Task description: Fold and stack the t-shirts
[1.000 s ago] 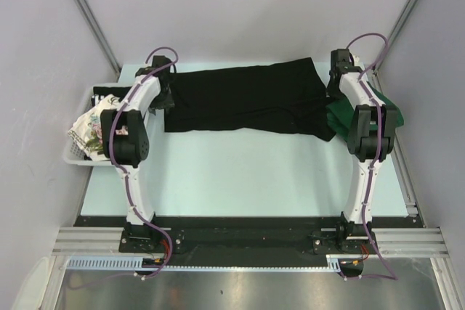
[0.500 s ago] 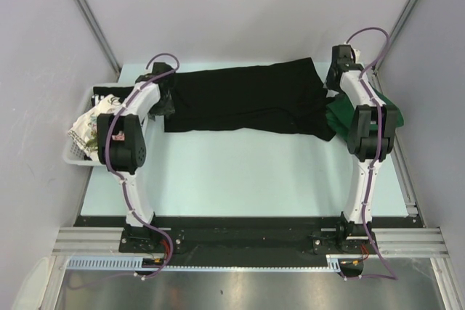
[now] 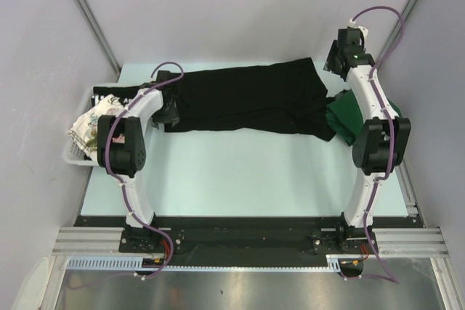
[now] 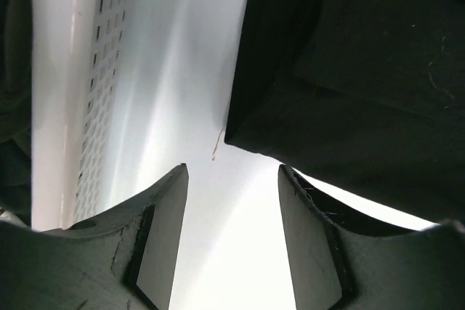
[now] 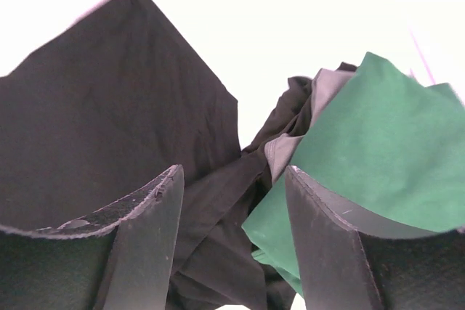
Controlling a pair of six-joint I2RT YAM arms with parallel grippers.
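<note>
A large plain black t-shirt (image 3: 247,99) lies spread across the far side of the table, with its right end bunched partly under a dark green t-shirt (image 3: 349,117). My left gripper (image 3: 171,112) is low at the black shirt's left edge. In the left wrist view that gripper (image 4: 232,179) is open over bare table, and the shirt's corner (image 4: 363,70) lies just beyond it. My right gripper (image 3: 333,63) hangs raised over the shirt's far right corner. It (image 5: 234,176) is open and empty, above black cloth (image 5: 109,114) and green cloth (image 5: 378,143).
A white slatted basket (image 3: 76,156) stands at the left table edge, its wall (image 4: 94,107) close beside my left gripper. It holds a floral-print shirt (image 3: 87,130) and a black shirt with white lettering (image 3: 109,98). Grey walls close in both sides.
The right gripper opened, let go of the black shirt and rose back toward the far right corner. The left gripper opened a little wider and shifted slightly nearer along the shirt's left edge.
</note>
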